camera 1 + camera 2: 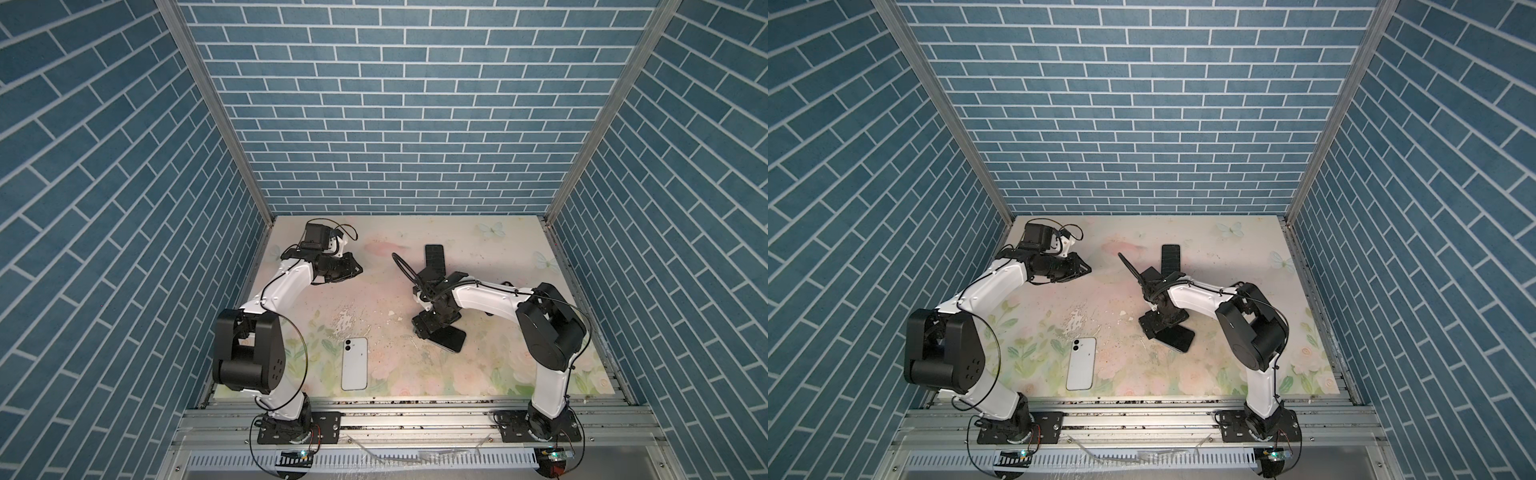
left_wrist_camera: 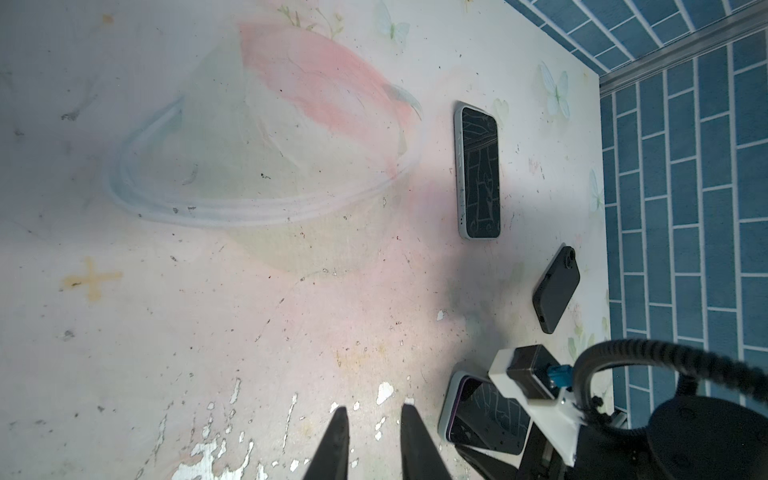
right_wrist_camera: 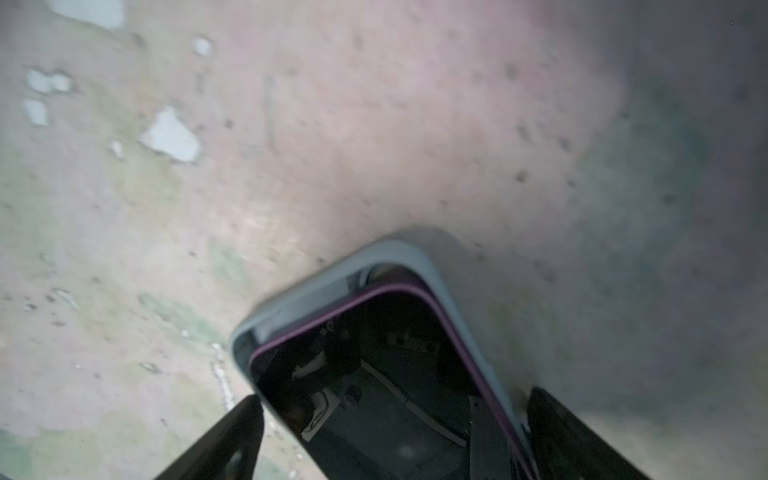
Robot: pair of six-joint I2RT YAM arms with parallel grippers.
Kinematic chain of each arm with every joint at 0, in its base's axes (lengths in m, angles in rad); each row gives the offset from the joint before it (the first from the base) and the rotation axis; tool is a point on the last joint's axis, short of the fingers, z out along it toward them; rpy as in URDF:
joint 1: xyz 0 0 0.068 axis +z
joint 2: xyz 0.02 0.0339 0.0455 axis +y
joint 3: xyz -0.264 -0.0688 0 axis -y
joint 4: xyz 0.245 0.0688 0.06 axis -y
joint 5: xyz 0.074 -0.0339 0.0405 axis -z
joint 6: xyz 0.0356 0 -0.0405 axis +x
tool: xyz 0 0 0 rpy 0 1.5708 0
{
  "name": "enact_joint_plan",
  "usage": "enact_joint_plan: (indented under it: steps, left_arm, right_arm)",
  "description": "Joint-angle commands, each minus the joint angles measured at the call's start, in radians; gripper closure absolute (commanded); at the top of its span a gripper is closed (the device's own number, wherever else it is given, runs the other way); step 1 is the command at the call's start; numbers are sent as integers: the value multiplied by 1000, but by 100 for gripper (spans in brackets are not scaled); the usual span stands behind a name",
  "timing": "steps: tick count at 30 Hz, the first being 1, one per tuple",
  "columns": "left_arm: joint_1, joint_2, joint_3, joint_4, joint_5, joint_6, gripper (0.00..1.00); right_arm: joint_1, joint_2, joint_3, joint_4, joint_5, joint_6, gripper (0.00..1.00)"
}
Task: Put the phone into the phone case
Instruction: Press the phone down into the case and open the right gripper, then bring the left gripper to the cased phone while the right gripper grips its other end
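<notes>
The phone (image 3: 374, 395), screen up and edged in purple, lies flat on the desk (image 1: 374, 291) inside the rim of the pale grey phone case (image 3: 332, 270), right of the desk's centre in both top views and under the right claw (image 3: 395, 399). At the corner that shows, a sliver of the case's inside is visible between rim and phone, so I judge that corner not fully seated. The right claw stands wide, one finger just beside each long side; whether they touch cannot be told. The left claw (image 2: 374, 407) is narrow and holds nothing, near the desk's upper left. The phone should handle as stiff and dense for its thinness, with slick, breakable glass, while the case rim probably gives a little. The surest hold is across the long sides near mid-length, or a press near a corner. In a top view the phone (image 1: 453, 343) has its long axis diagonal, running from under the claw toward the lower right.
</notes>
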Motion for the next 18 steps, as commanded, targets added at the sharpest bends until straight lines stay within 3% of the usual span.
enact_joint_plan:
  steps: [1,5,7,13,18]
  left_arm:
    - [6,6,-3,-8,2,2,75]
    - [6,2,-4,-10,1,2,75]
    - [6,3,-3,-10,4,2,75]
    - [-13,36,1,-14,28,2,75]
    - [-63,19,-22,6,9,17,63]
  right_arm:
    - [72,53,51,-25,-30,20,3]
    - [113,41,71,-17,-4,66,1]
    - [111,2,60,-24,92,91,1]
    - [92,-255,-66,-16,275,137,1]
    - [41,-443,-224,-13,231,198,4]
